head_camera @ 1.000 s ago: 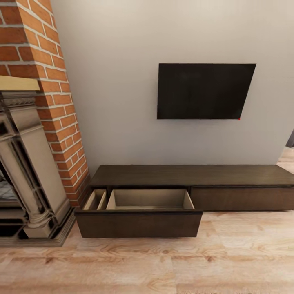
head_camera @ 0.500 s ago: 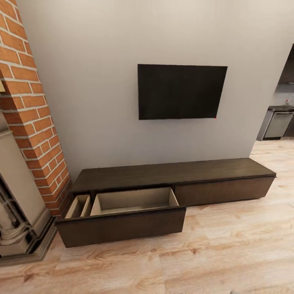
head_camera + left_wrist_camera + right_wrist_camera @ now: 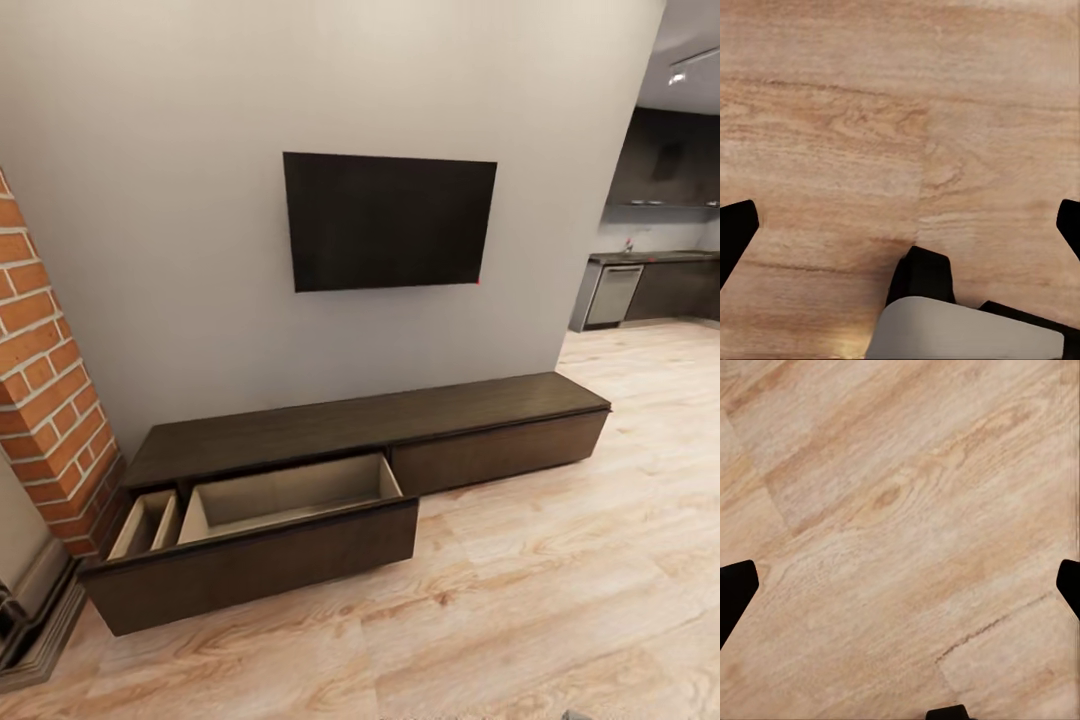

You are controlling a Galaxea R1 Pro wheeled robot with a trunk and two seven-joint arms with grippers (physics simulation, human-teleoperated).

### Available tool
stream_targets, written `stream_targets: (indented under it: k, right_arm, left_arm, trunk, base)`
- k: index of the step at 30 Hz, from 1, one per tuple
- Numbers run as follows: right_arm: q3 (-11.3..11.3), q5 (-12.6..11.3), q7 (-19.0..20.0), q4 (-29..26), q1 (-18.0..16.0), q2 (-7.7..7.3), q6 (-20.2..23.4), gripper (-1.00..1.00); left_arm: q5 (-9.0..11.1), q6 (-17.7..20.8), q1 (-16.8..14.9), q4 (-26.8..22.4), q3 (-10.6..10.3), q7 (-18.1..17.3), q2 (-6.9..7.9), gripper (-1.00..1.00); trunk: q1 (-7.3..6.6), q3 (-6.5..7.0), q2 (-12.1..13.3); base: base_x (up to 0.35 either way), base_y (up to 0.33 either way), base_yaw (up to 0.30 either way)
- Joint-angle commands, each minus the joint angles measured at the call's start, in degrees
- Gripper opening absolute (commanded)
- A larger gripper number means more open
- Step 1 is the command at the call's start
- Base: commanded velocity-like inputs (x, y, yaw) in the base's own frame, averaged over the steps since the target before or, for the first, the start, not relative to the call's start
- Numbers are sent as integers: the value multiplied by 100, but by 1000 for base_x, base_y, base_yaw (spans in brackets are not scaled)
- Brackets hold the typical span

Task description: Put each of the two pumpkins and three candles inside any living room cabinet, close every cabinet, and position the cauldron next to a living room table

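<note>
**Cabinet left open as we turn toward the kitchen**

Drawer (image 3: pixel 285 500) of the long dark cabinet (image 3: pixel 370 425) stands pulled out beneath the wall TV (image 3: pixel 388 220), its beige inside bare of pumpkins or candles. Our view has swung right over the last second: the brick fireplace (image 3: pixel 45 400) slides to the edge and the kitchen (image 3: pixel 650 270) appears. We judge we are off to fetch items. Left end effector (image 3: pixel 900 232) and right end effector (image 3: pixel 900 592) hang spread wide over the floor (image 3: pixel 560 600), carrying nothing.
</note>
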Motion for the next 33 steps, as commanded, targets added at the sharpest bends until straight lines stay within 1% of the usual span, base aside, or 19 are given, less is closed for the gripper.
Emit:
stream_targets:
  k: [1, 4, 5, 7, 10, 11, 15, 16, 17, 19, 21, 25, 28, 33]
  right_arm:
    - [-1, -65, 34, 24, -10, -1, -55, 100]
    - [-1, -69, 34, 26, -10, -1, -80, 100]
    - [-1, -74, 34, 29, -10, -1, -86, 100]
    - [-1, -82, 28, 28, -7, -1, -103, 100]
    - [-3, -93, 26, 25, -3, -1, -111, 100]
    - [-5, -95, 25, 25, -2, -1, -112, 100]
    - [-9, -110, 23, 32, -1, 5, -109, 100]
    - [-9, -111, 22, 32, -1, 5, -108, 100]
    - [-10, -114, 15, 33, 0, 7, -98, 100]
    - [-10, -112, 11, 35, -1, 13, -77, 100]
    - [-10, -109, 9, 39, 6, 79, -56, 100]
    - [-17, -115, 2, 34, 70, 423, -75, 100]
    - [-24, -116, -1, 34, 89, 568, -83, 100]
    - [-27, -113, -1, 33, 97, 617, -68, 100]
  left_arm:
    - [42, 18, 0, 100, -38, 48, 6, 100]
    - [44, 20, 0, 344, -37, 50, 3, 100]
    - [46, 21, 0, 498, -36, 51, -2, 100]
    - [50, 22, 0, 779, -32, 51, -59, 100]
    - [51, 22, 0, 881, -31, 52, -137, 100]
    - [53, 21, 0, 898, -31, 52, -185, 100]
    - [50, 18, 0, 925, -28, 52, -460, 100]
    - [50, 17, 0, 926, -27, 52, -493, 100]
    - [51, 17, 0, 928, -27, 52, -583, 100]
    - [50, 17, 0, 929, -27, 52, -646, 100]
    - [50, 18, 0, 930, -27, 52, -684, 100]
    - [50, 14, 0, 930, -27, 52, -695, 100]
    - [44, 14, 0, 930, -27, 52, -701, 100]
    - [43, 14, 0, 930, -27, 52, -704, 100]
  trunk:
    - [-1, -9, -3]
    - [-1, -22, -3]
    - [-1, -26, -3]
    - [-1, -35, -3]
    - [-1, -49, -3]
    - [-1, -54, -3]
    - [-1, -75, -3]
    - [-1, -81, -3]
    - [-1, -86, -3]
    - [-1, -97, -3]
    - [-1, -108, -3]
    - [-1, -130, -3]
    - [-1, -147, -3]
    - [-1, -177, -3]
  base:
    - [0, 0, -264]
    - [0, 0, -260]
    - [0, 0, -257]
    - [0, 0, -256]
    - [0, 0, -253]
    - [0, 0, -249]
    - [0, 0, -246]
    - [0, 0, -246]
    - [0, 0, -245]
    - [0, 0, -245]
    - [0, 0, -245]
    - [0, 0, -244]
    - [0, 0, -239]
    - [0, 0, -226]
